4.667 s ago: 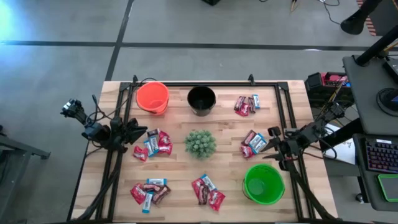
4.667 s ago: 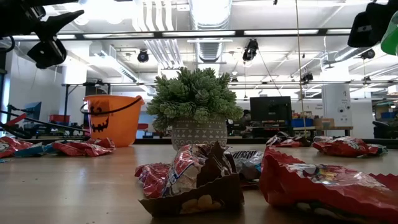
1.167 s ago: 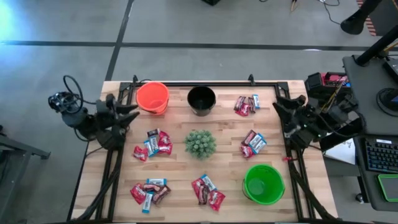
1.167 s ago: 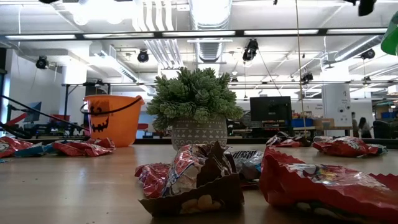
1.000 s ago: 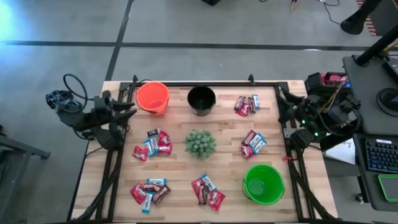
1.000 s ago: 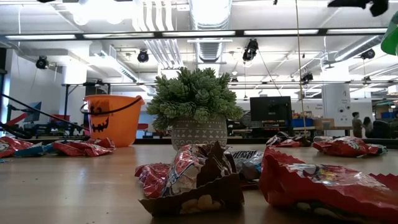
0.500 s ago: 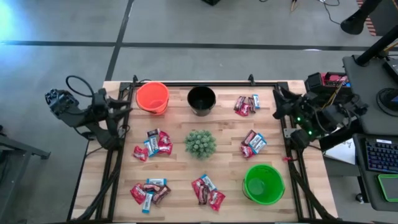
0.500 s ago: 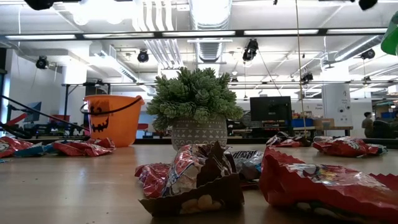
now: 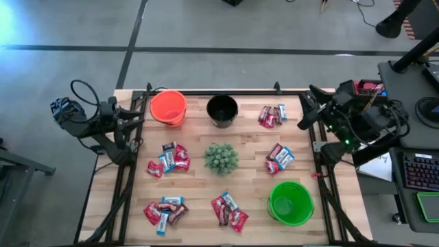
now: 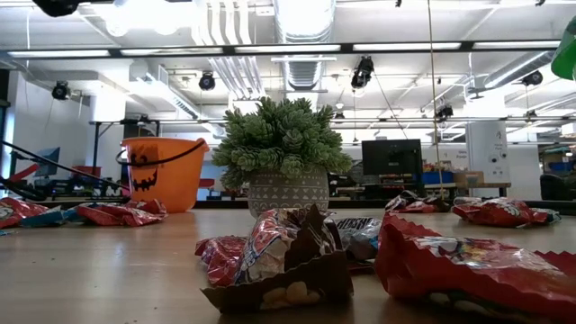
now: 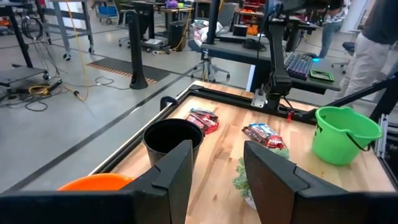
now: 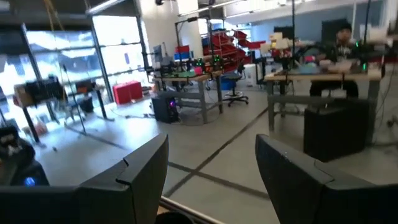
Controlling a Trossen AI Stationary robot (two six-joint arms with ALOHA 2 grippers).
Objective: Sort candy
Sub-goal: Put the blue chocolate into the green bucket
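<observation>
Nothing sorted yet. Candy lies in five piles on the tabletop; green bucket looks empty. Left tool and right tool both spread, empty, at the edges.

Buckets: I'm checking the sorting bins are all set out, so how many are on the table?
3: an orange bucket at the far left, a black bucket beside it, and a green bucket at the near right.

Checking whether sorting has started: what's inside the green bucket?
From above, the green bucket shows only its own green floor, no candy visible. The near inner wall is hidden from the left wrist view, which sees it side-on.
</observation>
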